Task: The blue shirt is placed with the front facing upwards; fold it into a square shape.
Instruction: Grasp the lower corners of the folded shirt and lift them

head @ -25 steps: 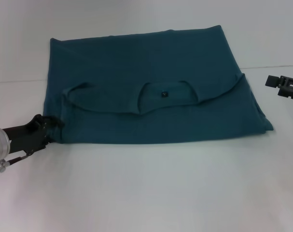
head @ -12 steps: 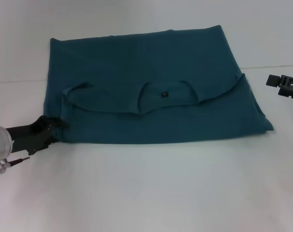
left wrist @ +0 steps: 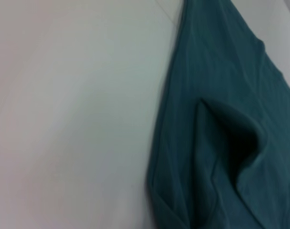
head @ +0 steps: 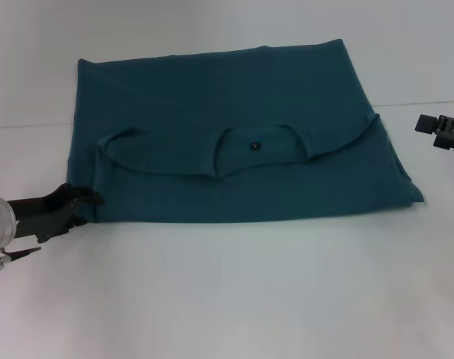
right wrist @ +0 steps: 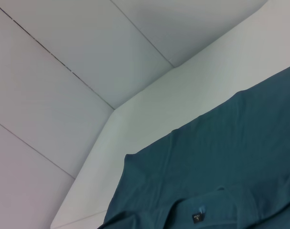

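Note:
The blue shirt (head: 234, 112) lies flat on the white table, its upper part folded down over the body so the collar with the small black label (head: 254, 145) sits mid-cloth. My left gripper (head: 83, 200) is low at the shirt's near-left corner, touching its edge. The left wrist view shows that corner's hem and a raised fold of the blue shirt (left wrist: 221, 119). My right gripper (head: 428, 125) hovers off the cloth, beyond the shirt's right edge. Its wrist view looks across the blue shirt (right wrist: 230, 157) and the label (right wrist: 198, 218).
The white table (head: 234, 292) runs wide in front of the shirt and to both sides. White wall panels (right wrist: 63, 71) stand behind the table's far edge.
My left arm has barely moved at the corner. The right gripper has stayed still. The shirt lies as before.

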You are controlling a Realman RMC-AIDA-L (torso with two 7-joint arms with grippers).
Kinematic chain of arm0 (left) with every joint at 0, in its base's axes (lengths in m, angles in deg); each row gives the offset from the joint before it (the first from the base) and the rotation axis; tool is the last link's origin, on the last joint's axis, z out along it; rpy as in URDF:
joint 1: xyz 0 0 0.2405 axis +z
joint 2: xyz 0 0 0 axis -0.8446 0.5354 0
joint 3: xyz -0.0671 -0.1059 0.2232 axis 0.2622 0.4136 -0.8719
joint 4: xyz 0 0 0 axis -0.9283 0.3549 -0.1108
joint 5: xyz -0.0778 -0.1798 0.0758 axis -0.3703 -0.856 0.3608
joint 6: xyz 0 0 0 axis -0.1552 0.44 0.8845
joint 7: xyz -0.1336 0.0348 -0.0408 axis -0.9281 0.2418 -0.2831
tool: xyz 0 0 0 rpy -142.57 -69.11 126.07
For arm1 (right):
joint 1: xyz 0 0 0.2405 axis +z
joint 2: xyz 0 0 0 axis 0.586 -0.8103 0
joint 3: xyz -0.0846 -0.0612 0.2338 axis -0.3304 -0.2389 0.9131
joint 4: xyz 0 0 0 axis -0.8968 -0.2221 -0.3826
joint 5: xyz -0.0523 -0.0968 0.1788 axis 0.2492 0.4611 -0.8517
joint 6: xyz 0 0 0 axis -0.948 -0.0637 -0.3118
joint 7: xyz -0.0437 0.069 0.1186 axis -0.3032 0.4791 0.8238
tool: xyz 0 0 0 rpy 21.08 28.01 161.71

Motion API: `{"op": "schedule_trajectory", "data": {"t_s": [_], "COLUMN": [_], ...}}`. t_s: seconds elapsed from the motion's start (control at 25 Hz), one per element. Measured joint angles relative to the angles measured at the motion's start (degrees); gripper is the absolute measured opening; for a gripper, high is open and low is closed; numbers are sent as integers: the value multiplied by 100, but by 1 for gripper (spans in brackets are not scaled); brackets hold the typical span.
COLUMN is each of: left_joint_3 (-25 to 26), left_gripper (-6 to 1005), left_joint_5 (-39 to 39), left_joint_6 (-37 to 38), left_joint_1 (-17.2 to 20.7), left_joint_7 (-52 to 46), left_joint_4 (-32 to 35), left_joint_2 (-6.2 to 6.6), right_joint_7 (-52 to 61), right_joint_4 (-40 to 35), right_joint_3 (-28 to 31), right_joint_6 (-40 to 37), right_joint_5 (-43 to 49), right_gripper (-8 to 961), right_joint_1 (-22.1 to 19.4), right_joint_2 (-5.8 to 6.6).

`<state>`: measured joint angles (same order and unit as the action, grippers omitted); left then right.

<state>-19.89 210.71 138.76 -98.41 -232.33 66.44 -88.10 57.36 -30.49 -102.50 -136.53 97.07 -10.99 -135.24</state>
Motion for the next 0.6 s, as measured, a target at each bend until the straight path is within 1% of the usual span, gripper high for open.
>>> {"op": "schedule_trajectory", "data": {"t_s": [0.4, 0.6], "left_joint_3": [-8, -24], "left_gripper": [520, 463], "left_joint_5": [94, 114], "left_joint_6": [-102, 15], "left_joint_1": [-135, -160], "left_joint_7": [-12, -109], "left_joint_4": [-13, 21], "left_joint_2": [7, 9], "right_joint_7": [-13, -15], "right_joint_4": [57, 58], "right_joint_3": [7, 36], "right_joint_6": [4, -1], "right_joint_5": [-9, -14], "right_gripper": [820, 817], "right_joint_1": [-4, -3], "right_joint_2": [0, 4]}}
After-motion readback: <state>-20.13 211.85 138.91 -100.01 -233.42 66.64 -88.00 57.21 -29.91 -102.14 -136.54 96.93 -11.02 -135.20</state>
